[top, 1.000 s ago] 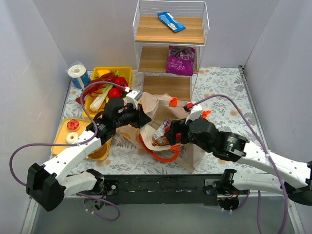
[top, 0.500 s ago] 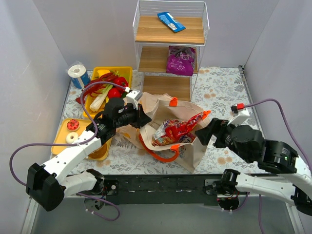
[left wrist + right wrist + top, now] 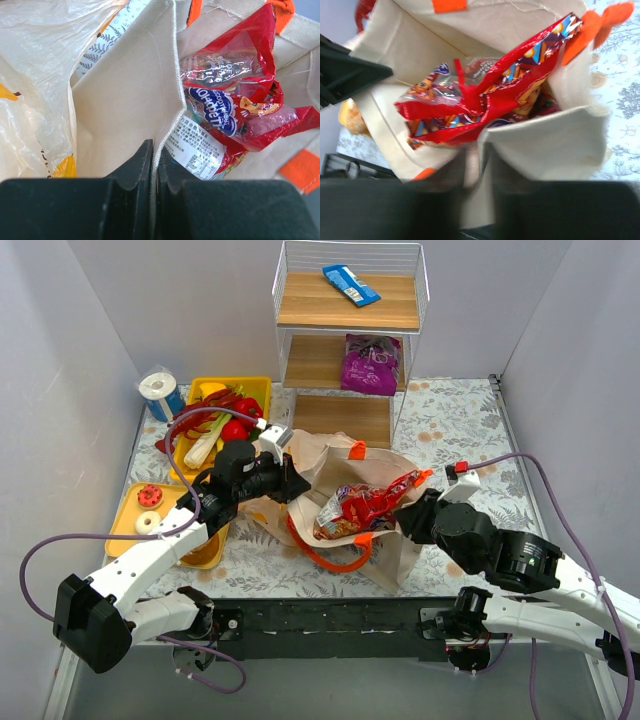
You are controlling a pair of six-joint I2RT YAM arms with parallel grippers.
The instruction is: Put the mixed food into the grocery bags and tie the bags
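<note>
The beige tote (image 3: 400, 545) with orange handles stands open at the table's middle, with red crisp packets (image 3: 360, 508) sticking out of its mouth. My left gripper (image 3: 290, 480) is shut on the tote's left rim. In the left wrist view the left gripper (image 3: 154, 165) pinches the seam of the tote (image 3: 125, 90), beside the packets (image 3: 235, 100) and the peach plastic bag (image 3: 35, 75). My right gripper (image 3: 412, 520) is at the right rim. In the right wrist view the blurred right gripper (image 3: 479, 165) straddles the edge of the tote (image 3: 555, 145), below the packets (image 3: 485, 100). A purple snack packet (image 3: 371, 363) lies on the shelf.
A wire shelf rack (image 3: 350, 418) stands at the back, with a blue packet (image 3: 351, 284) on its top board. At the left are a yellow tray (image 3: 255, 385) of vegetables, a yellow tray (image 3: 125, 515) with doughnuts and a white paper roll (image 3: 158, 388). Grey walls close in both sides.
My right gripper left the crisp packets in the tote, pulled out to the right, then came back to the tote's right rim with its jaws narrowing. The left gripper has not moved.
</note>
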